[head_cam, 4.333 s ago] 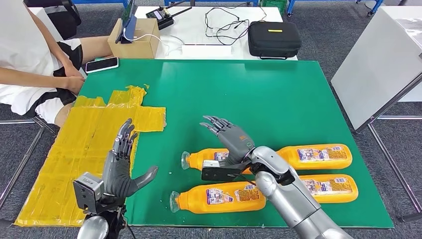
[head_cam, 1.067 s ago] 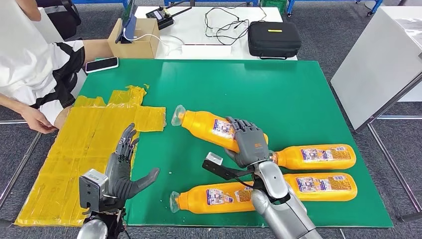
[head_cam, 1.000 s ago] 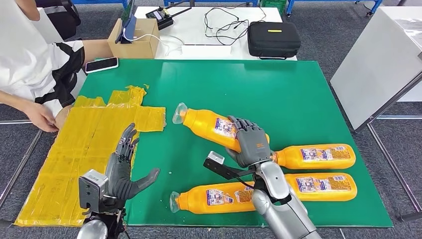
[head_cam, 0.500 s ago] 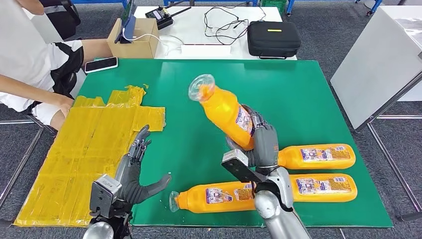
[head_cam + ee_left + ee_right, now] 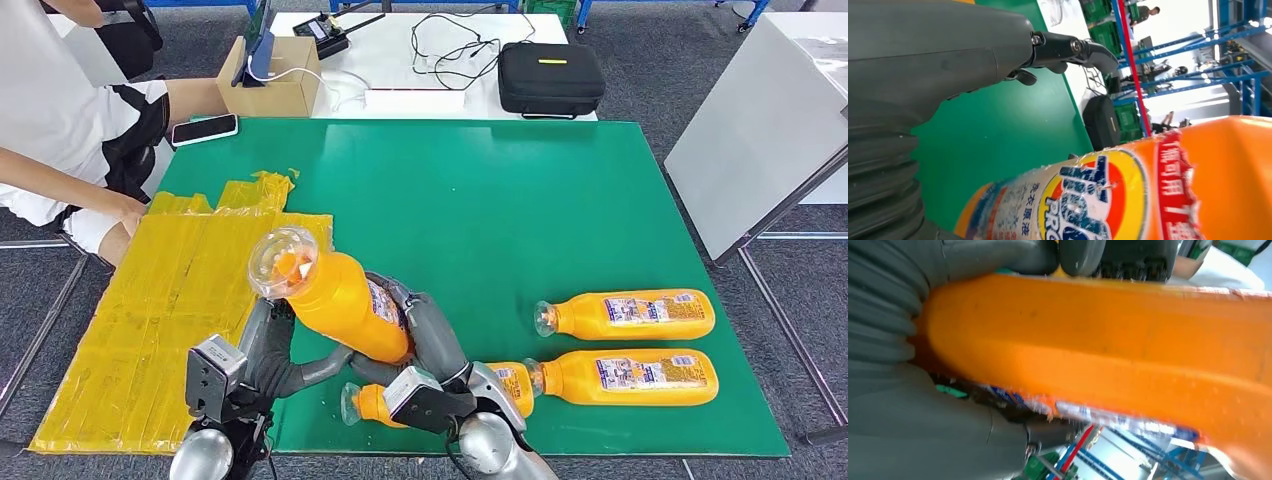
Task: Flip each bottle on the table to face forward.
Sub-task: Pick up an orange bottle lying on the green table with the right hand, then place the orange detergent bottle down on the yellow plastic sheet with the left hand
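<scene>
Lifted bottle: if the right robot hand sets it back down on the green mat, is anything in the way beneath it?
Yes. The lifted bottle, held by the right robot hand, hangs partly over the near bottle lying on the green mat. The left robot hand sits close beside it. The mat farther ahead looks bare.

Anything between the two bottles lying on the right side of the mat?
Nothing: in the head view, bare green mat separates the upper bottle from the lower bottle.
</scene>
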Controlling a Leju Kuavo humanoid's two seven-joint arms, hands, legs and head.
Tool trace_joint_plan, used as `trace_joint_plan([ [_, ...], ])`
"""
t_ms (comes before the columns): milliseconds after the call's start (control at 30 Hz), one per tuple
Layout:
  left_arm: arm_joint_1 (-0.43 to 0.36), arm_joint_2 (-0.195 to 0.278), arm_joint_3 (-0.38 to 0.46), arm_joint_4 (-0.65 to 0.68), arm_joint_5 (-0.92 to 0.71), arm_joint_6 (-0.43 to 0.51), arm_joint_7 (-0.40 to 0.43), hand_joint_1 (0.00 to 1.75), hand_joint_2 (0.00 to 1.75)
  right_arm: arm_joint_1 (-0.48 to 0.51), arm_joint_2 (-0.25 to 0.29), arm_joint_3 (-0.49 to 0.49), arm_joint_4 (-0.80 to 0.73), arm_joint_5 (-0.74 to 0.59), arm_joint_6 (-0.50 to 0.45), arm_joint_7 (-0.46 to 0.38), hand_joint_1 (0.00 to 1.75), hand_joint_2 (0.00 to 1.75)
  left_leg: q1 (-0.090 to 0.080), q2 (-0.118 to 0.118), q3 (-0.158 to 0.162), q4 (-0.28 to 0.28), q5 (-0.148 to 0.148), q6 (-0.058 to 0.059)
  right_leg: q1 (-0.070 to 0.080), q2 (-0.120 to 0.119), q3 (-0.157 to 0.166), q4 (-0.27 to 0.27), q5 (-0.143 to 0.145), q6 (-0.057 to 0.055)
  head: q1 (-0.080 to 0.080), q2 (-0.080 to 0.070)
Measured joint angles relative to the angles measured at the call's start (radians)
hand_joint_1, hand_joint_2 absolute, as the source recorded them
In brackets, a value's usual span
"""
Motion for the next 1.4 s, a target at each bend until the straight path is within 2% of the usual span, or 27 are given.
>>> trace_joint_plan([
  [333, 0.001, 0.022, 0.009, 0.027, 0.053, -0.013, -0.007, 0.0, 1.75, -0.057, -0.001, 0.074, 0.111, 0.052, -0.015, -0.001, 1.75, 1.75, 0.0, 0.001, 0.0, 0.0, 0.0, 0.0, 0.0, 0.0, -0.001, 0.0, 0.0, 0.0, 0.0, 0.0],
  [633, 0.007, 0.038, 0.012, 0.041, 0.172, -0.085, -0.026, 0.0, 1.75, -0.106, 0.001, 0.13, 0.222, 0.056, -0.012, 0.005, 1.75, 1.75, 0.0, 0.002, 0.0, 0.0, 0.0, 0.0, 0.0, 0.0, -0.002, 0.0, 0.0, 0.0, 0.0, 0.0],
  [1333, 0.002, 0.04, 0.004, 0.041, 0.193, -0.106, -0.034, 0.0, 1.75, -0.1, 0.009, 0.155, 0.314, 0.06, -0.01, 0.009, 1.75, 1.75, 0.0, 0.002, -0.001, 0.0, 0.0, 0.0, 0.0, 0.0, -0.002, 0.0, 0.0, 0.0, 0.0, 0.0],
  [1367, 0.002, 0.04, 0.005, 0.041, 0.193, -0.106, -0.034, 0.09, 1.75, -0.1, 0.009, 0.155, 0.316, 0.06, -0.01, 0.009, 1.75, 1.75, 0.0, 0.002, -0.001, 0.0, 0.0, 0.0, 0.0, 0.0, -0.002, 0.0, 0.0, 0.0, 0.0, 0.0],
  [1400, 0.002, 0.04, 0.005, 0.041, 0.193, -0.106, -0.034, 0.52, 1.75, -0.1, 0.009, 0.155, 0.317, 0.06, -0.01, 0.009, 1.75, 1.75, 0.0, 0.002, -0.001, 0.0, 0.0, 0.0, 0.0, 0.0, -0.002, 0.0, 0.0, 0.0, 0.0, 0.0],
])
